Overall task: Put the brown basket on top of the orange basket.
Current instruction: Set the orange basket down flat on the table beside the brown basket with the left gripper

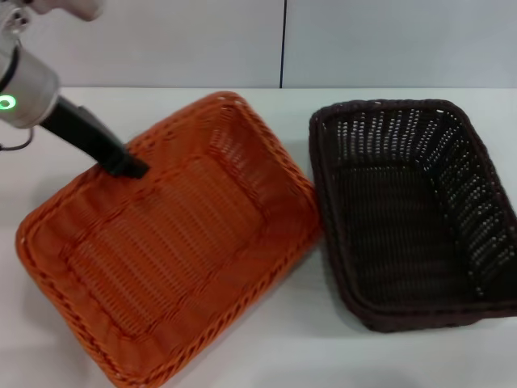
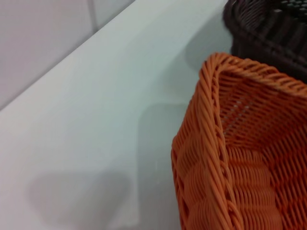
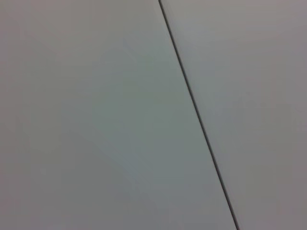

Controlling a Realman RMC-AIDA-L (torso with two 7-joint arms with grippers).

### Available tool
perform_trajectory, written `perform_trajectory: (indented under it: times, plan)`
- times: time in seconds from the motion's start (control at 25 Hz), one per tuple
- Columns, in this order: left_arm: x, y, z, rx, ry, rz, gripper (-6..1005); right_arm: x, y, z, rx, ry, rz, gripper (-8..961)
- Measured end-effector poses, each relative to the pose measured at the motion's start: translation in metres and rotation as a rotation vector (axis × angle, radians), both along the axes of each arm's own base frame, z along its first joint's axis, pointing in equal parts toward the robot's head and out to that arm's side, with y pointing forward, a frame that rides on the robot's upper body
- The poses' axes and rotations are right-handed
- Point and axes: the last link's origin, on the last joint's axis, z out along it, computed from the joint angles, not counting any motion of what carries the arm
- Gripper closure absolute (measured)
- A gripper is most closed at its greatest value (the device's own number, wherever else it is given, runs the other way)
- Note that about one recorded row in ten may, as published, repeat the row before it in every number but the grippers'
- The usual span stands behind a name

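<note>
The orange basket [image 1: 170, 242] sits at an angle on the white table, left of centre. The brown basket [image 1: 412, 210] stands right beside it on the right, and their rims nearly touch. My left gripper [image 1: 132, 168] reaches in from the upper left, with its dark tip at the orange basket's far left rim. The left wrist view shows a corner of the orange basket [image 2: 240, 158] close up and an edge of the brown basket [image 2: 268, 28] beyond it. The right gripper is out of view, and the right wrist view shows only a plain surface with a seam.
The white table [image 1: 266, 339] runs back to a pale wall [image 1: 283, 40] with a vertical seam. The brown basket reaches the right edge of the head view.
</note>
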Motion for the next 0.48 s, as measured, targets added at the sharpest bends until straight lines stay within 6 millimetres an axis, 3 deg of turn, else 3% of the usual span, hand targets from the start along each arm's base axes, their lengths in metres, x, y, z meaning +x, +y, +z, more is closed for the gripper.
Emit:
perform_trajectory:
  times: [0.08,0.12,0.32,0.48]
  plan:
    - [0.005,0.001,-0.006,-0.024,0.001,-0.038,826,-0.002,0.001,-0.001,-0.003,0.000,0.000,391]
    - [0.020,0.003,-0.016,-0.062,0.002,-0.109,826,-0.002,0.002,-0.001,-0.003,0.001,0.000,391]
    - [0.025,0.003,-0.019,-0.078,0.005,-0.133,829,-0.001,0.001,-0.002,-0.001,0.007,-0.006,391]
    - [0.038,0.008,-0.036,-0.127,0.013,-0.192,830,0.002,-0.001,-0.005,-0.010,0.012,-0.019,392]
